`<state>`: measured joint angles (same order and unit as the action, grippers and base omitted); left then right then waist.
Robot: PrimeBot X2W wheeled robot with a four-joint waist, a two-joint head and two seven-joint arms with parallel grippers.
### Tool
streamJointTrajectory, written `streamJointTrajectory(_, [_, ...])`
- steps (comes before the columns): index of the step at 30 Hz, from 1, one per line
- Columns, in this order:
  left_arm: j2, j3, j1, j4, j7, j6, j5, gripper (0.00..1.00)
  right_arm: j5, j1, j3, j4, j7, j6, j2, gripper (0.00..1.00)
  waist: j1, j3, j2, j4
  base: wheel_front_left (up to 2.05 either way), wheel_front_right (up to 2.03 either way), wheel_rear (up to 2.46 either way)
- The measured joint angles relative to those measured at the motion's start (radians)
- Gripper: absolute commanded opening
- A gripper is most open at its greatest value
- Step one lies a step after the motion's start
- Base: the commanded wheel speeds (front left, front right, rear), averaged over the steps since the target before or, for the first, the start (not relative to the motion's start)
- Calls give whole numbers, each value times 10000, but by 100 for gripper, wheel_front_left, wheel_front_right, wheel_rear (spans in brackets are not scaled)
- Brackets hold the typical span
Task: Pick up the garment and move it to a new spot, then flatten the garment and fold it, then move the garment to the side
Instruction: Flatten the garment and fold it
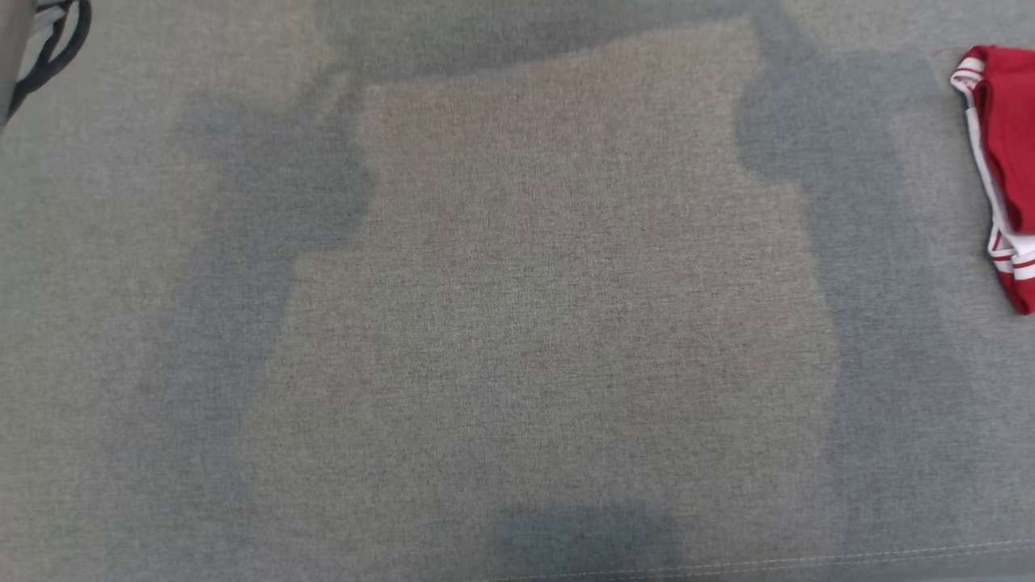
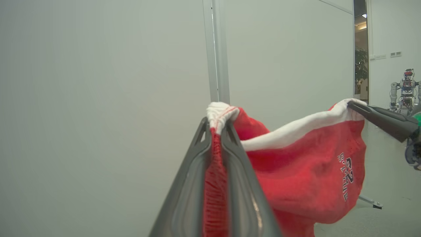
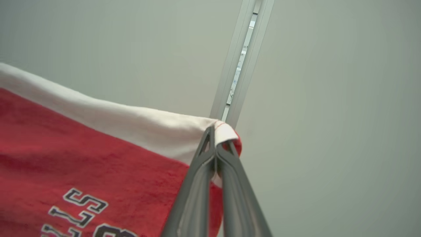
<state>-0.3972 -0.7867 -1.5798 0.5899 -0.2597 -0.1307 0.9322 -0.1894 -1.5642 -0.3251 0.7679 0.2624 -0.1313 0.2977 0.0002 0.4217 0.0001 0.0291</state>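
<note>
Between left gripper [image 2: 217, 124] and right gripper [image 3: 215, 131], garment [image 2: 306, 158] stretches, apparently horizontally.

surface: grey woven cloth [image 1: 517, 323] | seam [image 1: 808, 559]: bottom edge | garment [image 1: 1009, 153]: right edge, contact unclear

Light is soft, even and moderately bright. Across the grey fabric surface [image 1: 566, 283], broad soft-edged shadows lie at left, right and top, with a darker patch at bottom centre. Its weave looks slightly blurred. In the left wrist view a ceiling lamp [image 2: 363, 15] glares through a far doorway. The garment [image 3: 82, 164] looks sharp and saturated close up.
</note>
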Motion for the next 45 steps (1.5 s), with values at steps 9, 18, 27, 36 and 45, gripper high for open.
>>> streamJointTrajectory(9, [163,1083,2523,-715,-42,-2,-90,0,-637,1948,-508,-817,0,-2,176,0,0,1064,-1,-51,0,0,0])
streamJointTrajectory(18, [913,2330,6471,-1670,-40,0,-510,0,-2437,5892,-1154,-2794,2,-2,1133,0,0,1498,0,-167,0,0,0])
streamJointTrajectory(27, [1808,3336,10261,-2387,-42,0,-1162,0,-3820,9602,-1492,-3850,0,-4,1668,0,-2,485,0,-249,0,0,0])
streamJointTrajectory(36, [2169,3358,12996,-2631,-40,-6,-1415,0,-4418,12109,-1446,-3824,0,-4,1695,0,-3,-1191,0,-197,0,0,0])
streamJointTrajectory(45, [2226,3530,14957,-2508,-40,-8,-1517,0,-4577,13708,-1628,-3532,0,-6,1312,0,-3,-2926,0,-97,0,0,0])
